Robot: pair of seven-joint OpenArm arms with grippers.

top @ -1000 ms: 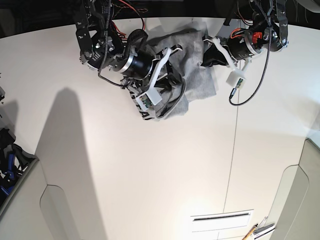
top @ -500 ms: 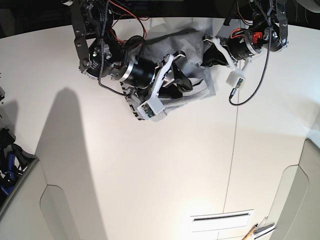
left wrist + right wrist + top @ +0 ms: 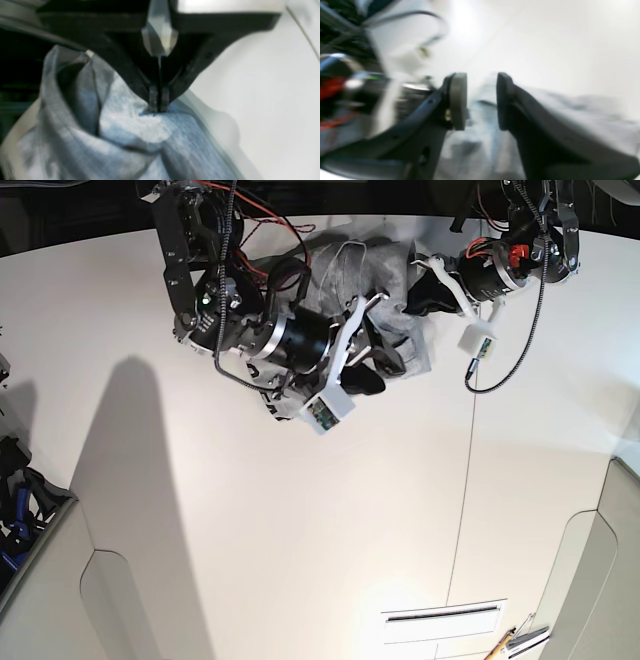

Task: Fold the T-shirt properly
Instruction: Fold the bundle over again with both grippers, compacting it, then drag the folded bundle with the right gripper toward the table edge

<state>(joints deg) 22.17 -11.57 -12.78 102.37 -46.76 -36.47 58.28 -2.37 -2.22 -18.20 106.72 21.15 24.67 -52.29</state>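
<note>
One heathered T-shirt [image 3: 130, 140] bunched, left jaws pinching fold.

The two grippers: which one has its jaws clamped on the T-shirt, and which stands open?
The left gripper is clamped: its jaws meet on a pinch of the grey T-shirt. The right gripper differs, showing a clear gap between its pads, with cloth beyond.

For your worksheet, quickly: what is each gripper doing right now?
Left gripper: shut, pinching the T-shirt.
Right gripper: open, jaws apart with the shirt's cloth behind the gap; not holding anything.
</note>
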